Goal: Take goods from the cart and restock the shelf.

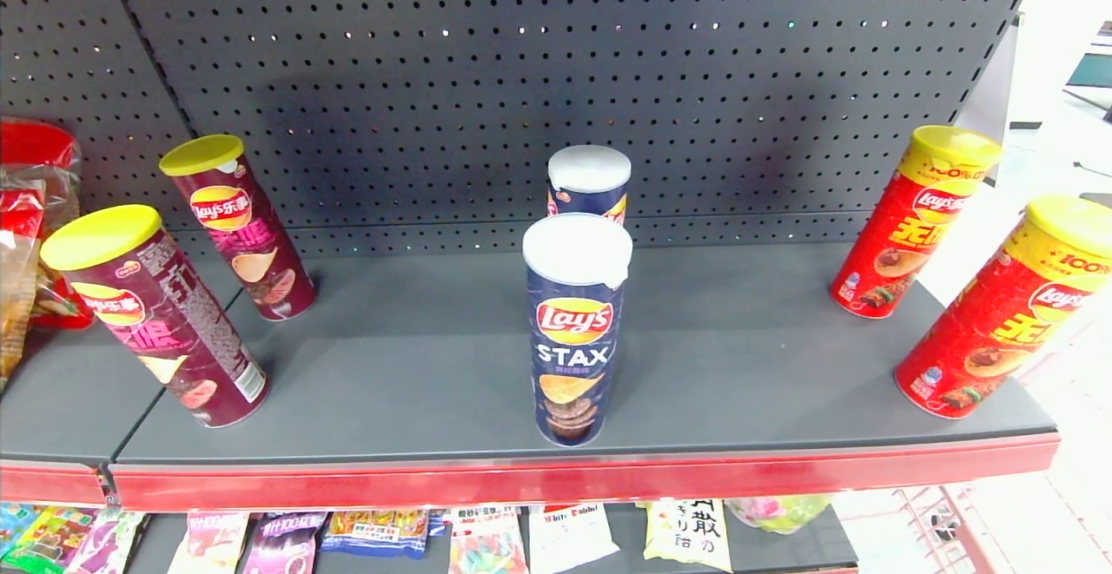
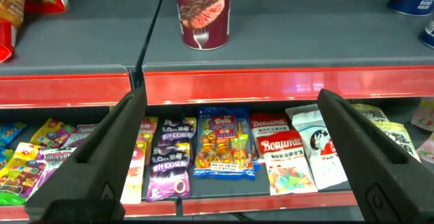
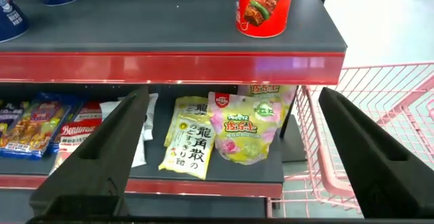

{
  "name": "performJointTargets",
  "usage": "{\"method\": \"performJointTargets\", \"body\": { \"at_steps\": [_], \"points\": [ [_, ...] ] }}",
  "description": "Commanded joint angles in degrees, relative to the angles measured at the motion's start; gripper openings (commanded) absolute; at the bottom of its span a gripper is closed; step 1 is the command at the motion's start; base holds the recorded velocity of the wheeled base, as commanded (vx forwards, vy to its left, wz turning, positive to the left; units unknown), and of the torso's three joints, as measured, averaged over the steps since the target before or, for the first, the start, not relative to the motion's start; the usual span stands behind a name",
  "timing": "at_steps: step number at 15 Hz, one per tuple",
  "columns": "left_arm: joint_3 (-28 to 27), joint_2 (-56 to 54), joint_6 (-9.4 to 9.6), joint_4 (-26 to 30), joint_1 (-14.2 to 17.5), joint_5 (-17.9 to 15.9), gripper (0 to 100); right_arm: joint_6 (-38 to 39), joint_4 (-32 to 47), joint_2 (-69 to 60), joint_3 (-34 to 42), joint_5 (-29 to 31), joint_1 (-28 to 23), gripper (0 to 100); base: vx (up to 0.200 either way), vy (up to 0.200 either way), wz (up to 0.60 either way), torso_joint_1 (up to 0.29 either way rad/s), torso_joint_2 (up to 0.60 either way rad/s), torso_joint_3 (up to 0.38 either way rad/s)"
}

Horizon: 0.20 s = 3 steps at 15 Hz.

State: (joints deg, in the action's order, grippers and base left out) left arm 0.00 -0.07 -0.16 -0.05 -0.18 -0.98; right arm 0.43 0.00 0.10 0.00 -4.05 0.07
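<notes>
On the grey shelf (image 1: 417, 366) stand chip cans: two maroon ones (image 1: 161, 318) on the left, two navy ones (image 1: 573, 331) in the middle, one behind the other, and two red ones (image 1: 999, 313) on the right. My left gripper (image 2: 232, 96) is open and empty. It hangs in front of the shelf's red front edge (image 2: 285, 85), below a maroon can (image 2: 203, 13). My right gripper (image 3: 234, 91) is also open and empty, level with the lower shelf, below a red can (image 3: 261, 7). The pink wire cart (image 3: 380, 115) is beside it on the right.
Snack bags (image 2: 224, 149) lie in a row on the lower shelf, among them a yellow bag (image 3: 190, 142) and a green one (image 3: 247, 125). Red bagged goods (image 1: 30, 209) fill the neighbouring shelf bay at far left. Wide gaps separate the can groups.
</notes>
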Motion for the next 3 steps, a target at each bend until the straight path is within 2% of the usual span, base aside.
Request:
{"method": "performJointTargets", "body": {
  "at_steps": [1, 3],
  "points": [
    [0.00, 0.07, -0.02, -0.04, 0.01, 0.01, 100, 0.01, -0.09, -0.01, 0.00, 0.00, 0.01, 100, 0.000, 0.000, 0.00, 0.000, 0.00, 0.000],
    [0.00, 0.07, -0.02, -0.04, -0.08, 0.01, 100, 0.19, 0.00, -0.01, 0.00, 0.18, 0.01, 100, 0.000, 0.000, 0.00, 0.000, 0.00, 0.000]
  ]
}}
